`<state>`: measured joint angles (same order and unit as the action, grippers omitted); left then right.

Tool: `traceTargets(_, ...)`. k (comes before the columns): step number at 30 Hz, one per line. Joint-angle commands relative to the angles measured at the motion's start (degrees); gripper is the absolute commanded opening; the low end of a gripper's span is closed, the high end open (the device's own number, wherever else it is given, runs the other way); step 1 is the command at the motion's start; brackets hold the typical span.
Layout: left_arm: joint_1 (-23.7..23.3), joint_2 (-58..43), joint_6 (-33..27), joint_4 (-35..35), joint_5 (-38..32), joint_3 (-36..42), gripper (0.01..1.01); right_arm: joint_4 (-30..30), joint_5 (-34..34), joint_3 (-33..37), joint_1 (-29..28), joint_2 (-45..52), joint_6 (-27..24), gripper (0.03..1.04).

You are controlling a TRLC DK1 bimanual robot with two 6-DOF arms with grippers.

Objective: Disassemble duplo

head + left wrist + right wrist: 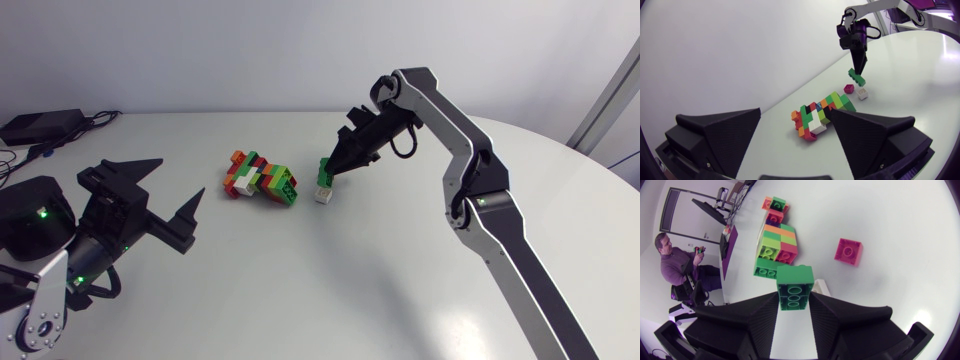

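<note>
A multicoloured duplo assembly (262, 180) lies on the white table (330, 290), left of centre. My right gripper (328, 172) hangs just to its right, shut on a green brick (325, 169) that is lifted off the table. In the right wrist view the green brick (795, 286) sits clamped between the two fingers (752, 312), hollow underside facing the camera. Below it a loose white brick (323, 195) rests on the table, with a pink brick (848, 251) nearby. My left gripper (178, 180) stands open at the left, well short of the assembly (820, 117).
A black box with cables (40, 125) lies at the table's far left corner. The table's curved edge (600, 175) runs along the right.
</note>
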<state>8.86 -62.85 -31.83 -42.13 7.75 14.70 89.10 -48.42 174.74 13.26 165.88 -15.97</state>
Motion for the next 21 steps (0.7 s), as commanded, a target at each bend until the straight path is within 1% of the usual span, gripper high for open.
traceTargets(1,-0.60,0.01,0.99,-0.76,0.51,0.86,0.974,3.10,-0.71,7.20,-0.78,1.99,-3.55,0.31)
traceTargets(10,-0.78,-0.26,0.99,-0.76,0.51,1.03,0.974,5.29,-0.09,12.74,-6.84,0.05,-3.90,0.31)
traceTargets(14,-0.86,-0.26,1.07,-0.76,0.51,1.03,0.974,5.73,-0.18,12.47,-8.25,-3.81,-3.19,0.31)
traceTargets(17,-1.04,-0.26,1.07,-0.76,0.51,0.95,0.974,6.17,-0.27,8.25,-6.58,-8.03,-3.28,0.31)
traceTargets(21,-1.39,0.18,1.07,-0.76,0.51,0.68,0.974,6.26,-0.27,-3.52,-3.76,-18.05,-3.72,0.31)
